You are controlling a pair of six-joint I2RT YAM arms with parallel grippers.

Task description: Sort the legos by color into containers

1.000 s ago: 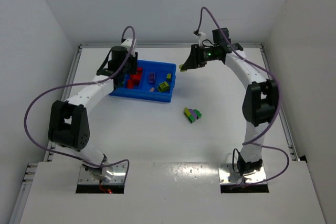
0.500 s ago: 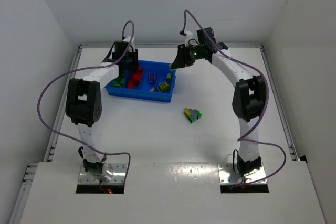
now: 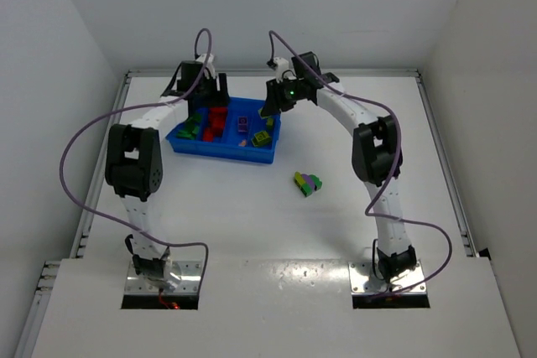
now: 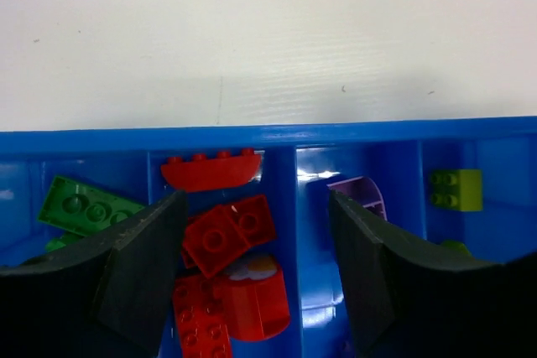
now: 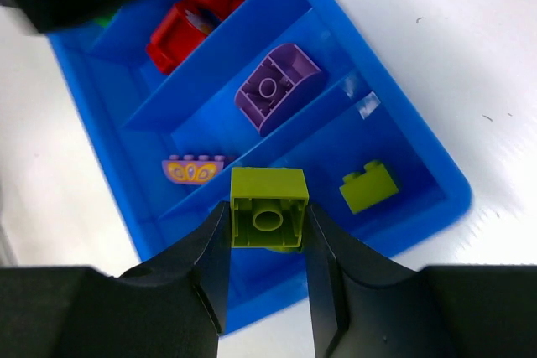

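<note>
The blue tray (image 3: 220, 153) lies at the back left, its containers side by side. My left gripper (image 4: 256, 266) hangs open over the compartment of red legos (image 4: 226, 236), holding nothing; green legos (image 4: 84, 204) lie one compartment to the left. My right gripper (image 5: 268, 224) is shut on a yellow-green brick (image 5: 268, 203), held above the tray's (image 5: 80, 98) right end. Below it lies another yellow-green brick (image 5: 369, 186). A purple arched brick (image 5: 277, 85) fills the neighbouring compartment. A green, yellow-green and purple clump (image 3: 308, 182) sits on the table.
A purple piece with an orange pattern (image 5: 195, 169) lies in the purple compartment. Both grippers (image 3: 214, 98) (image 3: 273, 111) hover close together over the tray. White walls and a raised rail (image 3: 126, 81) bound the table at the back and sides.
My right gripper has carried the yellow-green brick leftward to above the tray's right end. My left arm has swung its elbow in, and its gripper now stands open over the red compartment.
</note>
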